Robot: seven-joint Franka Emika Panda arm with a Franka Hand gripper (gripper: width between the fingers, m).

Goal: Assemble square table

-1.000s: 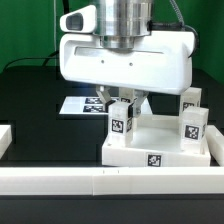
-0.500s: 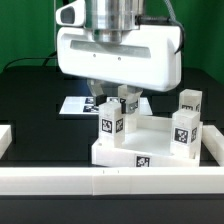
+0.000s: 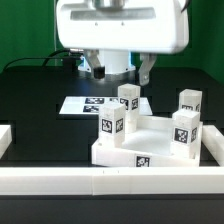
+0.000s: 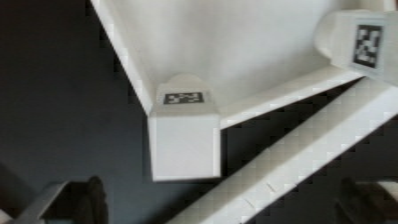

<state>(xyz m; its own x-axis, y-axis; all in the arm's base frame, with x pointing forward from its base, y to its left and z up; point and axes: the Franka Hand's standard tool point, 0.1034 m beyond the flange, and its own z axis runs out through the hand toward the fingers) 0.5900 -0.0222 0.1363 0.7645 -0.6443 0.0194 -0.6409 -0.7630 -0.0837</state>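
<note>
The square table's white top (image 3: 150,148) lies on the black table in the exterior view with several short white tagged legs standing upright at its corners, such as the near-left leg (image 3: 112,125) and the near-right leg (image 3: 184,129). My gripper (image 3: 124,70) hangs above the near-left leg, open and empty, clear of it. In the wrist view the gripper (image 4: 228,205) shows two dark fingers (image 4: 71,203) spread wide, well above one leg (image 4: 183,145) and the table top (image 4: 231,50).
The marker board (image 3: 82,104) lies behind the table top, to the exterior view's left. A long white rail (image 3: 100,181) runs along the front, with rail ends at the left (image 3: 5,138) and right (image 3: 215,142). The rail crosses the wrist view (image 4: 311,150).
The gripper has let go of the near-left leg and risen straight up. Before that the table top slid a little to the exterior view's left.
</note>
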